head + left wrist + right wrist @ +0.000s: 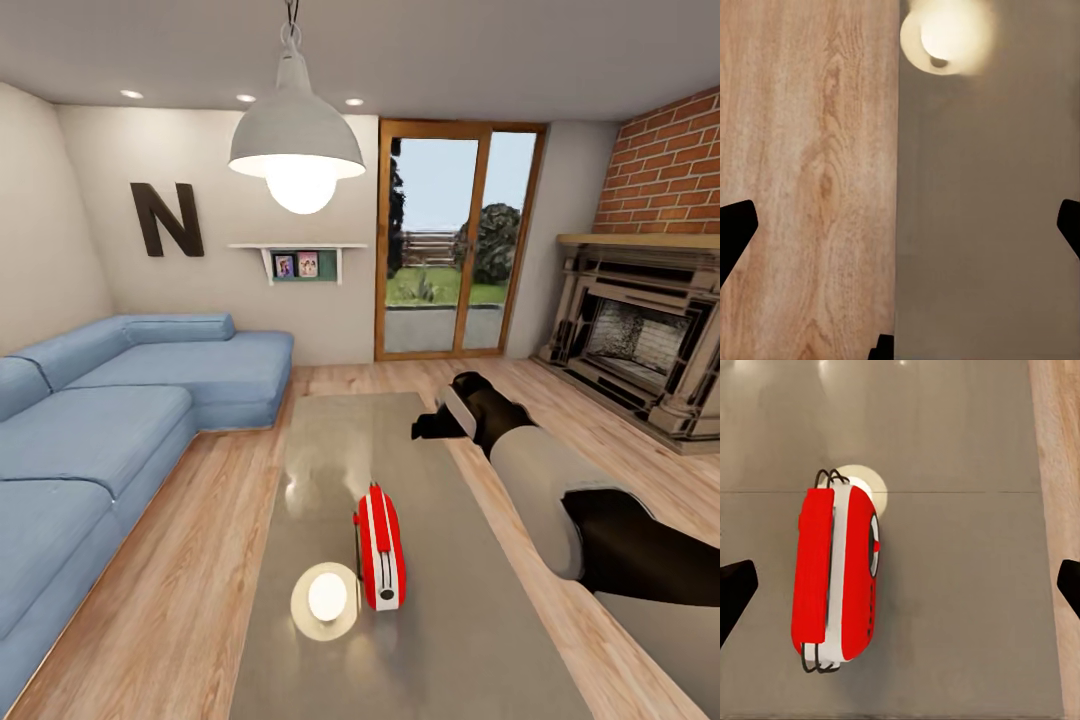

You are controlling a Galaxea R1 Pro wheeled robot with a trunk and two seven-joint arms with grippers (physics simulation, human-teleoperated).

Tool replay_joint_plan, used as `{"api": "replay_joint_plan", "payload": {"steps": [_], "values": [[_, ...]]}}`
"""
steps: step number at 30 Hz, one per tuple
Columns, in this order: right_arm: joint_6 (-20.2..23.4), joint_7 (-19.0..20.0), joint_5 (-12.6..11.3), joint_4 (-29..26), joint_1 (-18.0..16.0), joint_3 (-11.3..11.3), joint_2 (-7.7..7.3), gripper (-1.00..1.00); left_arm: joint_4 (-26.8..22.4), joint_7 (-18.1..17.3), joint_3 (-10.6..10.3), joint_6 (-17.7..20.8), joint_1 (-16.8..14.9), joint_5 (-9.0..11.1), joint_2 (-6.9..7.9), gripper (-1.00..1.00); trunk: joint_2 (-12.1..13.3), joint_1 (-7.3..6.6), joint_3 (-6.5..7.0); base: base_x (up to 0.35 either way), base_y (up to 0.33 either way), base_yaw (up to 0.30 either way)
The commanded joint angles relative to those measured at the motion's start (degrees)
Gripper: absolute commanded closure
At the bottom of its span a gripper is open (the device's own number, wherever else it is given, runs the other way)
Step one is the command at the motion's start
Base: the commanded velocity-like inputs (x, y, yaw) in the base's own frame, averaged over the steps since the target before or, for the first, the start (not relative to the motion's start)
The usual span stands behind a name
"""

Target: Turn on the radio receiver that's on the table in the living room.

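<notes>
On the glossy grey-beige surface (420, 640) of the living room, the radio receiver (381, 548) stands upright, narrow edge toward the robot, beside a reflected lamp glow. Its red shell looks hard, smooth and light, with white trim, a slotted grille, a round dial and a thin wire handle; a firm push could slide or tip it, so a light touch at the dial seems wise. The right gripper (900, 585) hovers above it, jaws wide, empty. The left gripper (900, 225) is likewise spread, empty, over the surface's edge and the wooden floor (802, 187).

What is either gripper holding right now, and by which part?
Nothing. The right gripper hangs open above the radio receiver on the table; the left gripper is open too.
</notes>
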Motion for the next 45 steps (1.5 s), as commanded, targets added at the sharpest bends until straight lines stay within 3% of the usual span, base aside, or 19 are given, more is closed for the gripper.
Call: {"api": "replay_joint_plan", "payload": {"steps": [1,9,12,15,45], "values": [[0.0,0.0,0.1,0.6,0.0,0.0,0.10,-1.00,0.0,0.0,0.0,0.0,0.0,0.0,0.00,-1.00,0.0,0.00,0.00,0.000,0.000,0.000],[-0.9,0.0,0.4,1.3,0.0,0.1,0.22,-1.00,0.0,0.0,0.0,0.0,0.0,-0.1,0.00,-1.00,0.0,0.00,0.00,0.000,0.000,0.000],[-5.2,0.0,0.3,1.4,0.0,0.1,0.11,-1.00,0.0,0.0,0.0,0.0,0.0,-0.1,0.00,-1.00,0.0,0.00,0.00,0.000,0.000,0.000],[-6.7,0.0,0.2,1.4,0.0,0.1,0.09,-1.00,0.0,0.0,0.0,0.0,0.0,-0.1,0.00,-1.00,0.0,0.00,0.00,0.000,0.000,0.000],[-6.9,-0.1,0.2,3.1,0.0,0.1,0.17,-1.00,0.0,0.6,0.0,0.4,0.0,0.0,-0.05,-1.00,0.0,0.00,0.00,0.000,0.049,0.000]]}}
